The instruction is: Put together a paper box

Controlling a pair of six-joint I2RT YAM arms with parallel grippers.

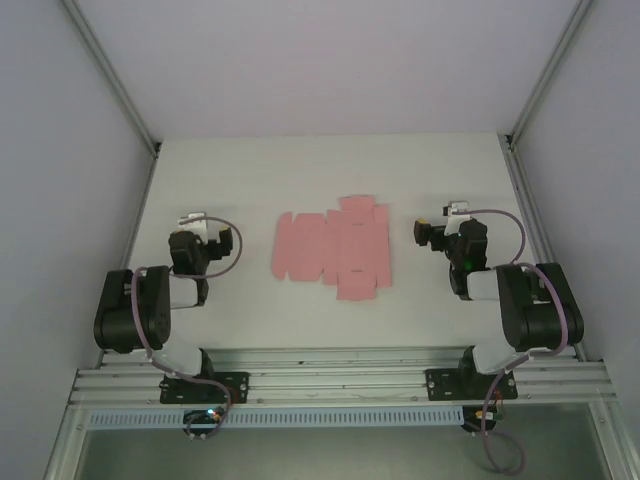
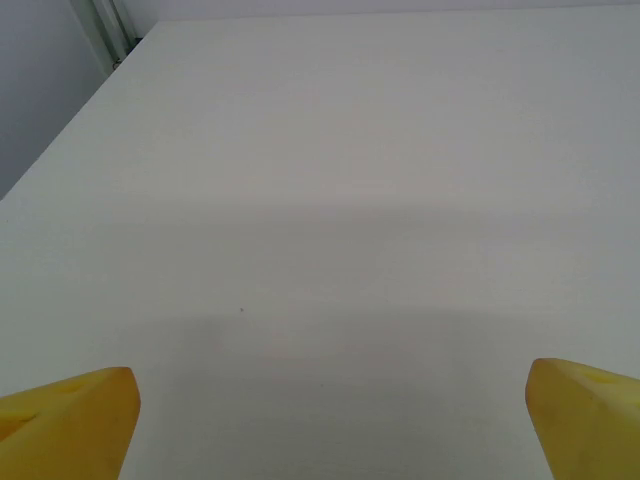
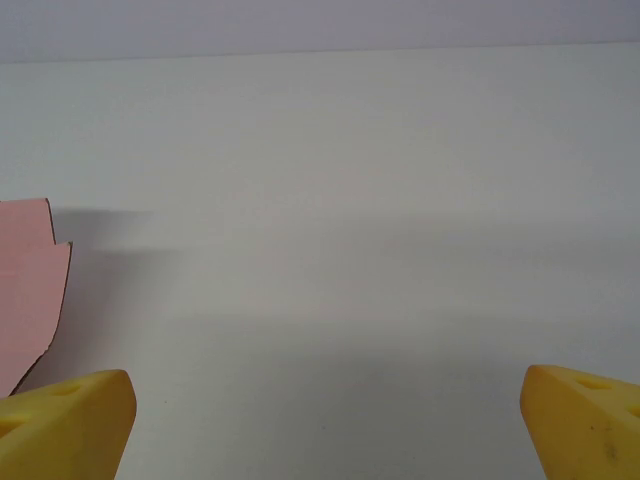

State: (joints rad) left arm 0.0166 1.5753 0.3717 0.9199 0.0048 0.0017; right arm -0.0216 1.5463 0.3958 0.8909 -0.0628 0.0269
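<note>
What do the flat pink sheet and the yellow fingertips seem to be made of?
The pink sheet looks like thin matte card: it lies flat with cut tabs and shows no shine. The yellow fingertips look like matte plastic or rubber, with rounded corners; I cannot tell which.

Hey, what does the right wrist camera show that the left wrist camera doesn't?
Right wrist: an edge of the pink paper box sheet, at the left. Left wrist: a metal frame post at the table's far left corner. Both: the white table and yellow fingertips spread wide, on the left gripper and the right gripper.
</note>
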